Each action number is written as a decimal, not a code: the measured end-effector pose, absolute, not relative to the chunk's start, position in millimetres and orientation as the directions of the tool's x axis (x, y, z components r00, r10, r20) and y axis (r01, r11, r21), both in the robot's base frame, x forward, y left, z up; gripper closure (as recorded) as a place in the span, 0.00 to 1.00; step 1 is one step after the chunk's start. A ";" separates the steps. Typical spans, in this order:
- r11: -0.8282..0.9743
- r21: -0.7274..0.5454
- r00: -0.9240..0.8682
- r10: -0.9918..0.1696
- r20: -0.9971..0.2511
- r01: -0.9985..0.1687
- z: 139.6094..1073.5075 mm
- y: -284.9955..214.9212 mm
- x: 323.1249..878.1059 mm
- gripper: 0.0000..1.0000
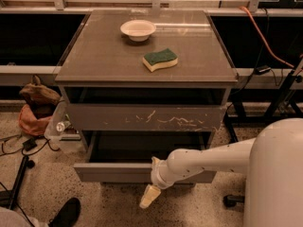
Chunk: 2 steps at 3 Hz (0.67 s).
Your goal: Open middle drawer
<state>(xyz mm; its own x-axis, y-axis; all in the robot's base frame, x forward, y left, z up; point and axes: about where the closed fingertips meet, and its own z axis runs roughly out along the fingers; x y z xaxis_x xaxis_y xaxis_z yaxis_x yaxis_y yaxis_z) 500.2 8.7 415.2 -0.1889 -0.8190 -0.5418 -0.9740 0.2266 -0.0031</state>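
The middle drawer (111, 172) is a grey-brown plain front below the scratched one. It stands pulled out toward me, and its dark inside (147, 148) shows. My gripper (148, 196) hangs at the drawer's front, just right of its middle, with its cream tip pointing down below the lower edge. The white arm (208, 160) reaches in from the right and covers part of the drawer front. Whether the gripper touches the front cannot be told.
The wider drawer with white scratches (147, 117) sits above, slightly out. On the cabinet top (99, 56) lie a white bowl (138, 30) and a green-yellow sponge (160, 59). Bags (37, 108) and cables (19, 145) lie on the floor at left. A shoe (66, 213) is at lower left.
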 end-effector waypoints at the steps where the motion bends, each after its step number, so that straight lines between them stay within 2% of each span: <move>1: 0.232 0.038 -0.215 -0.811 -0.543 -0.972 427.5 17.3 461.6 0.00; 2: 0.232 0.038 -0.215 -0.811 -0.543 -0.972 427.5 17.3 461.6 0.00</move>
